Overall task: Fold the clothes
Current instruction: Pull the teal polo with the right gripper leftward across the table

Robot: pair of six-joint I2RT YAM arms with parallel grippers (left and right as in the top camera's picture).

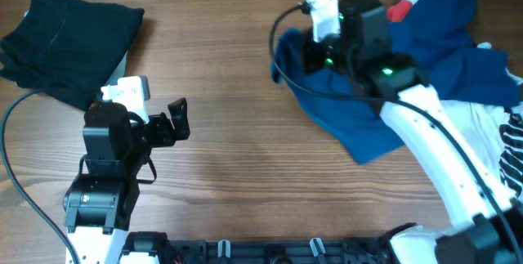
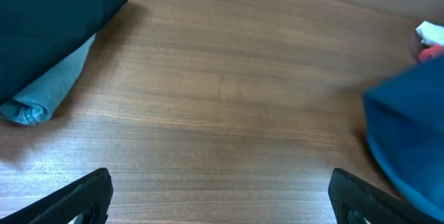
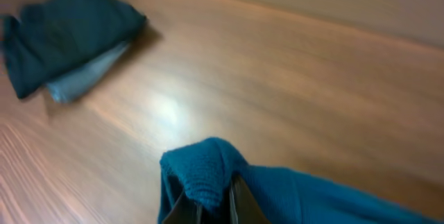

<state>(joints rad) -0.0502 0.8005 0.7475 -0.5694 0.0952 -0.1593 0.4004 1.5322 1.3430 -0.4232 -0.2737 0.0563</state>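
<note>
Two folded, pile waiting
Right claw clenched on a blue shirt fold, pile behind it; left claw released, empty, folded dark garment ahead to its left.

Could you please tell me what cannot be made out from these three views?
Blue shirt: collar and buttons hidden in its own bunched folds, overhead; right wrist view blurred.
Red garment: only a scrap shows behind the shirt, overhead.
White garment: cut by the right edge, partly under the right arm, overhead.
</note>
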